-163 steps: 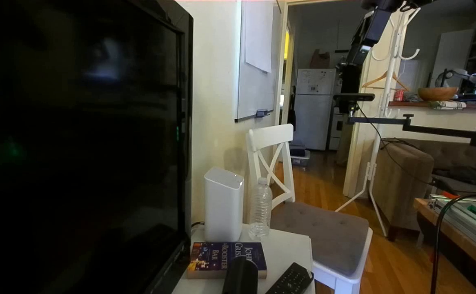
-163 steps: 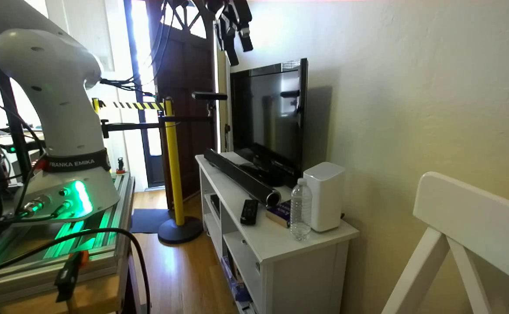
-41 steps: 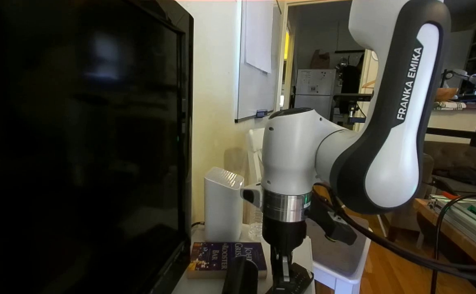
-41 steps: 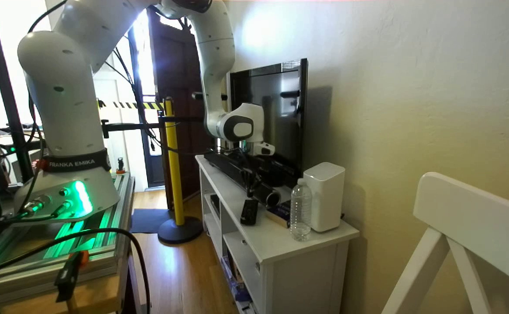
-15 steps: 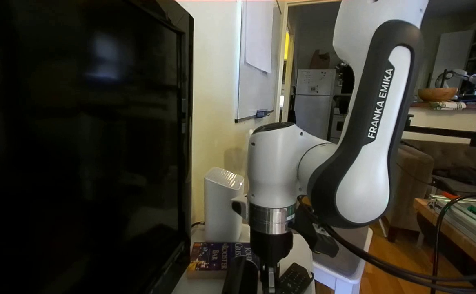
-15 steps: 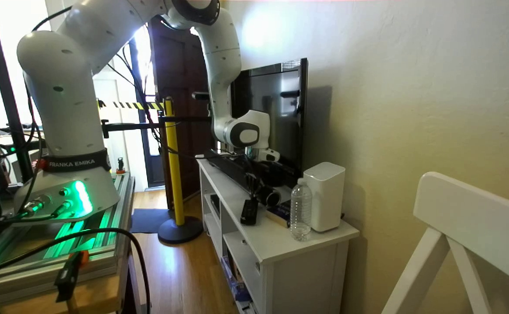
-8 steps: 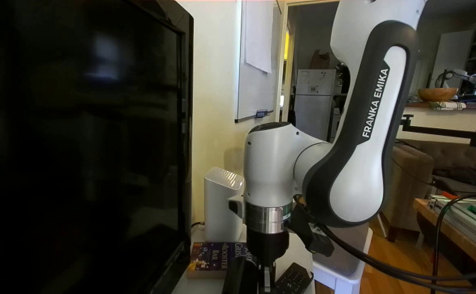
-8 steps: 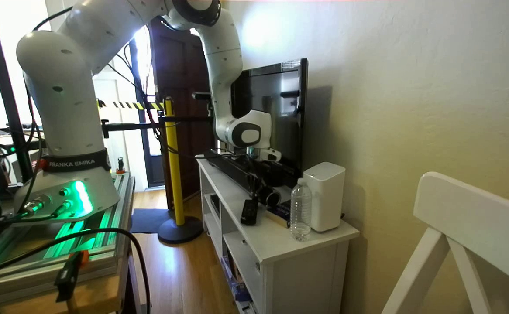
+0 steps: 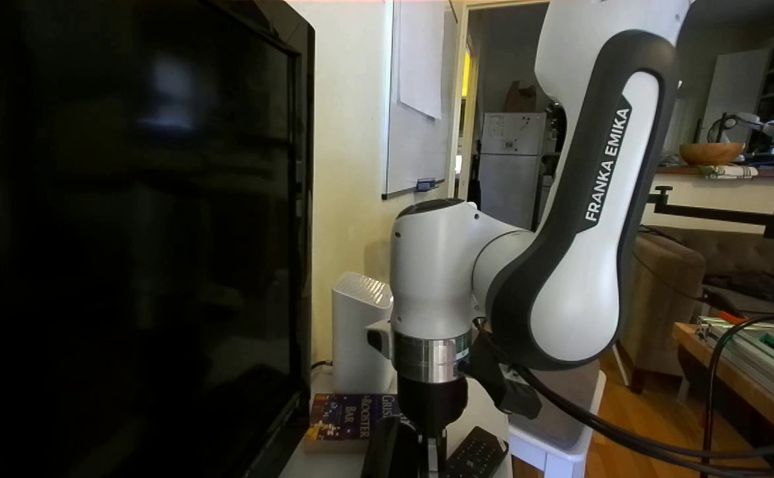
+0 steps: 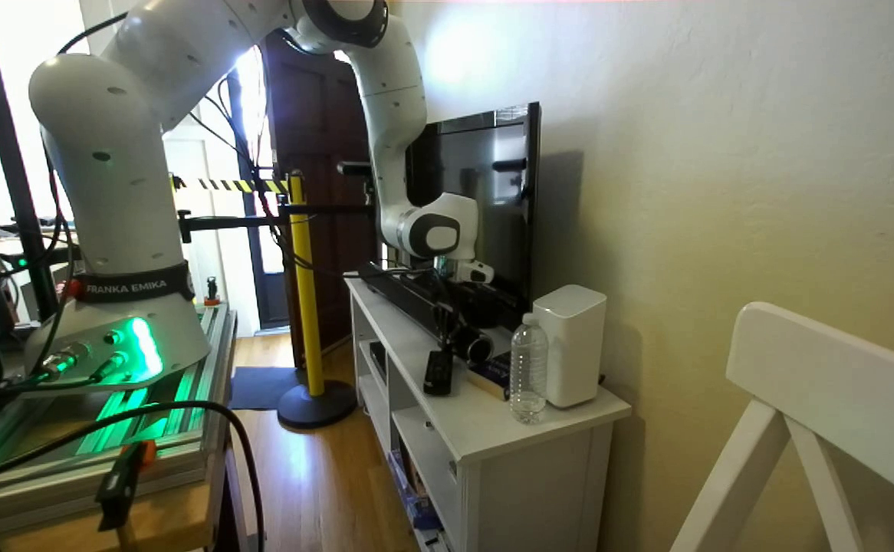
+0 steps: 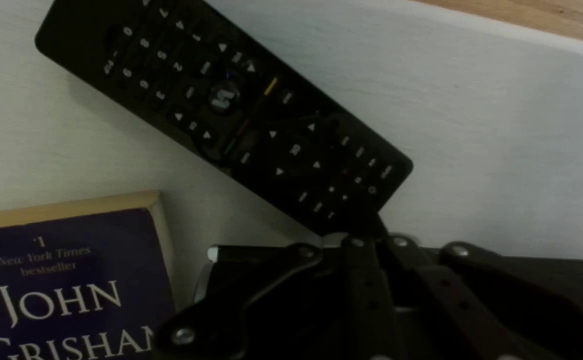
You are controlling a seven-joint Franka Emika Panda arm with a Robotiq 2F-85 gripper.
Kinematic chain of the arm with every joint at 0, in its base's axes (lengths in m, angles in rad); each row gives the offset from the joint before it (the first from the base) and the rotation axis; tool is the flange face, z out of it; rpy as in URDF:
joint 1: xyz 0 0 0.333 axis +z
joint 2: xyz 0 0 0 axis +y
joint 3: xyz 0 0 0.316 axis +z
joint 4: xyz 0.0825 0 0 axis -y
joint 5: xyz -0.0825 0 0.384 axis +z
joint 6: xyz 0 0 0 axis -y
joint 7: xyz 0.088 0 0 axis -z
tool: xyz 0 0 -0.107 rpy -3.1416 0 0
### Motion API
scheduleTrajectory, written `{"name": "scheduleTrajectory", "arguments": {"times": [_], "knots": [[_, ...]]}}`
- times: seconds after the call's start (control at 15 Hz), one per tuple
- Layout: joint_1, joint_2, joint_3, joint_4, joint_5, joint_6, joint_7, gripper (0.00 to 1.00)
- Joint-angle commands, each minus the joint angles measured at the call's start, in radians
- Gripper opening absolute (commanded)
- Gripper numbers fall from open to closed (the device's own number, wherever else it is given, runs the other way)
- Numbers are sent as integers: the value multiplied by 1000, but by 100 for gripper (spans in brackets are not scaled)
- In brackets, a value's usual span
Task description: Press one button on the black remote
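The remote (image 11: pixel 224 117) lies flat on the white stand (image 10: pixel 485 433), face up and set askew, apart from the book (image 11: pixel 61 280). In the wrist view we see its number keys (image 11: pixel 161 55) toward the upper left and its small keys (image 11: pixel 358 180) at the opposite end, where the gripper (image 11: pixel 371 225) reaches in. As far as we can make out, the jaws stand together with nothing between them, making one narrow poker. The tips are dark against a dark casing, so we cannot tell whether they touch the remote, hover over it or sit just past its edge.

We judge the step in hand to be lining up for the press, or its very start; no button can be seen going down. Next we would settle on one key, shift the tips a little inward from the remote's end until they sit squarely above it, push straight down, lightly, and lift. A slanting push might slide the remote along.

Farther out, the soundbar (image 10: pixel 409 301) runs under or just beside the gripper, we cannot tell which, so we would not swing that way. The bottle (image 10: pixel 529 376) and white box (image 10: pixel 570 353) stand upright past the book, and the TV (image 9: pixel 128 232) rises behind the soundbar; none should hinder a short downward move.
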Motion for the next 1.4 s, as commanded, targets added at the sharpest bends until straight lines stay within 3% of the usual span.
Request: {"name": "scheduleTrajectory", "arguments": {"times": [0.0, 1.33], "knots": [[6, 8, 3, 17, 23, -24, 3, 0], [2, -1, 9, -1, 66, -27, 27, 0]]}}
